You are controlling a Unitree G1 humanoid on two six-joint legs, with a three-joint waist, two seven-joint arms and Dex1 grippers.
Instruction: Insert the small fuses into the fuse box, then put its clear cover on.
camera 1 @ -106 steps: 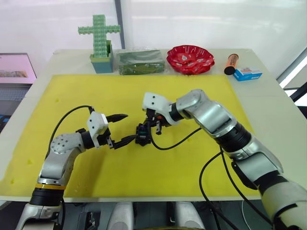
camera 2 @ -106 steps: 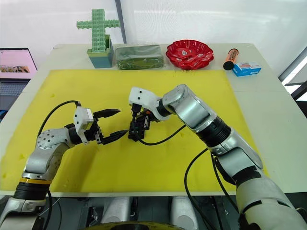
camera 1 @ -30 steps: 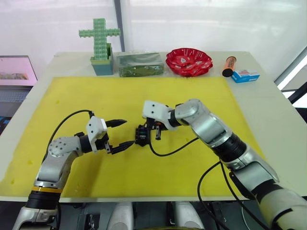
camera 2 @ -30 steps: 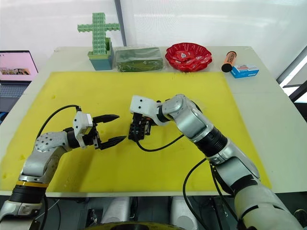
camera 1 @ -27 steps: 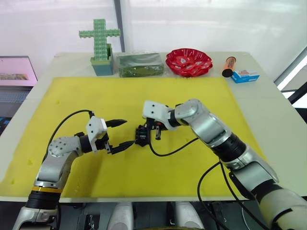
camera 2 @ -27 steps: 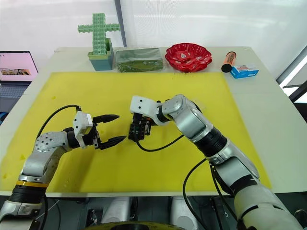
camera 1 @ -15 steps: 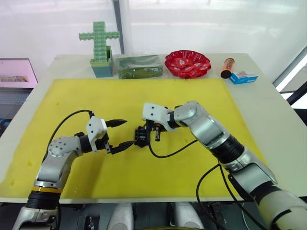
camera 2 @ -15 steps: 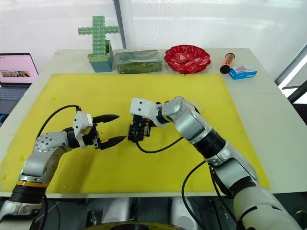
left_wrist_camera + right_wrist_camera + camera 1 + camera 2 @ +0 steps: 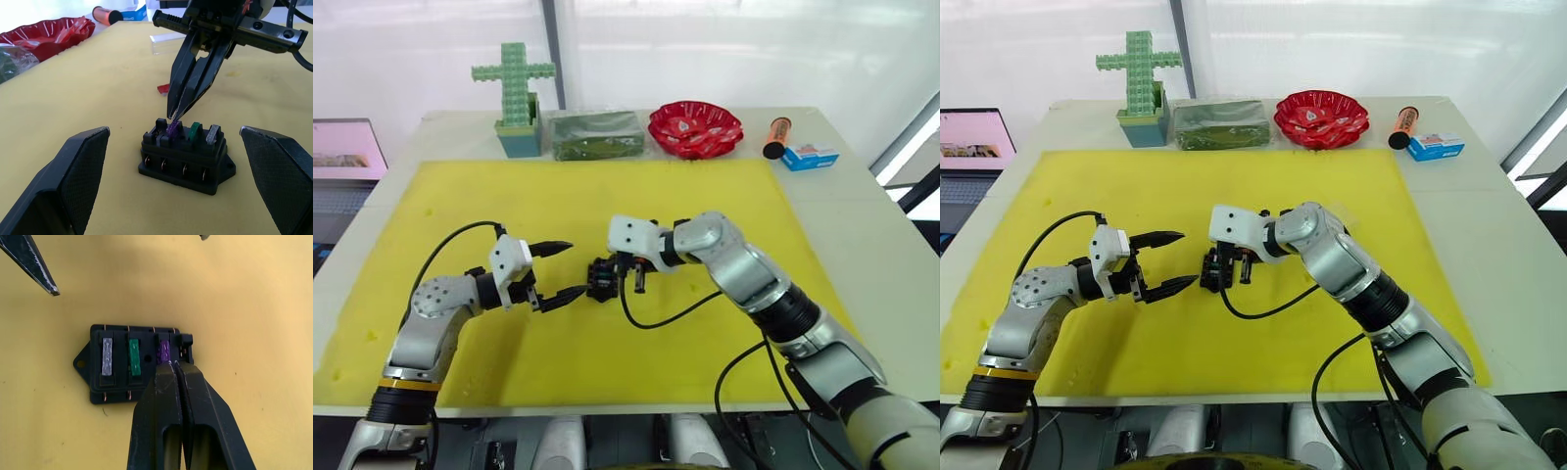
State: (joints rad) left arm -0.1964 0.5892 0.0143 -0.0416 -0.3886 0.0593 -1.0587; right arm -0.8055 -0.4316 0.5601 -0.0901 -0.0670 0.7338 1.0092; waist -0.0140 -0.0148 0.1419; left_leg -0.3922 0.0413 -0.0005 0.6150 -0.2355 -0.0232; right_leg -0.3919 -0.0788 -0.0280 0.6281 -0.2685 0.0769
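The left gripper point(image 9: 556, 272) is held wide open beside the fuse box point(image 9: 185, 157) on the yellow mat point(image 9: 607, 196) — grey, green and purple fuses point(image 9: 163, 351) are seated. The right gripper point(image 9: 175, 363), pressed shut, touches the purple one; the red fuse point(image 9: 163, 88) lies behind.

Matt black plastic fuse box point(image 9: 185, 159) sits on a dull yellow foam mat point(image 9: 607, 196).

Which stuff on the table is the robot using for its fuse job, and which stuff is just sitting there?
For the job:
- fuse box
- grey fuse, green fuse, purple fuse in its slots
- red fuse lying on the mat
- clear cover

Just sitting there:
- green block cross
- dark green box
- red bowl
- orange tube
- small blue box
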